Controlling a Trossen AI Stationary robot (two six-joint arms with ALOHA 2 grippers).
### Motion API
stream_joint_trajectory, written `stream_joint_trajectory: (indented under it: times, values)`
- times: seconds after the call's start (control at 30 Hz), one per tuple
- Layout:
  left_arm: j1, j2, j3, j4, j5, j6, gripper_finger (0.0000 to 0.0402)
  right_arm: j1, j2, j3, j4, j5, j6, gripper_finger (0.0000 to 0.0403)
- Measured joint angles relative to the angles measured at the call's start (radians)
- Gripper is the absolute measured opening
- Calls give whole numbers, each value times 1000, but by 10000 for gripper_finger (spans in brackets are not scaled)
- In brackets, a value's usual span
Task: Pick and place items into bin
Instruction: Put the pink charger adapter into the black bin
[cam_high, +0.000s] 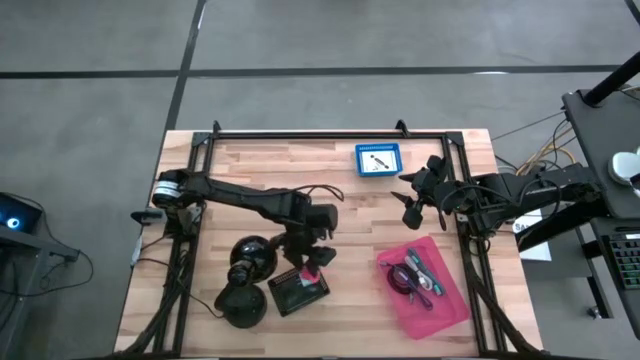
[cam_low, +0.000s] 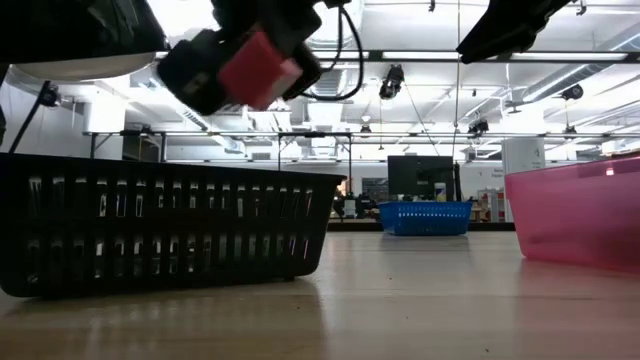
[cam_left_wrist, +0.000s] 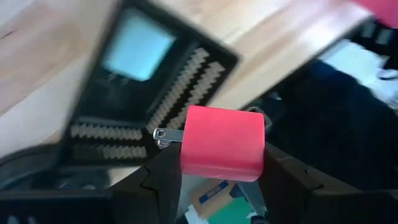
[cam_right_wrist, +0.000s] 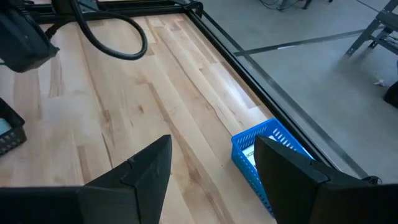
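My left gripper (cam_high: 312, 264) is shut on a red plug block (cam_left_wrist: 222, 149), which has metal prongs (cam_left_wrist: 166, 134) on one side. It hangs over the black slotted basket (cam_high: 298, 291). A pale teal thing (cam_left_wrist: 137, 45) lies in that basket. In the low view the red block (cam_low: 258, 68) is well above the basket's rim (cam_low: 170, 172). My right gripper (cam_right_wrist: 214, 168) waits open near the table's far right (cam_high: 414, 200), with nothing between its fingers. My left gripper pinches the red block by two opposite sides (cam_left_wrist: 186, 163) between its two fingers (cam_left_wrist: 163, 182). The fingers slant down from the table's left. The block is lifted clear above the basket, and its prongs stick out sideways past one finger.
A pink bin (cam_high: 425, 286) with a cable and tools stands near the right front. A small blue basket (cam_high: 378, 158) sits at the far edge. Two black domed objects (cam_high: 250, 256) (cam_high: 243, 306) stand just left of the black basket. The black frame rails (cam_high: 330, 133) run round the table.
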Motion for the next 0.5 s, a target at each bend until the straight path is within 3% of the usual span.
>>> stream_joint_trajectory:
  times: [0.13,0.5]
  values:
    - [-1,0,-20,-67,-1,0,158,0,0,0,-2,0,0,215]
    - [-8,5,-62,-64,-1,0,164,0,0,0,-8,0,0,215]
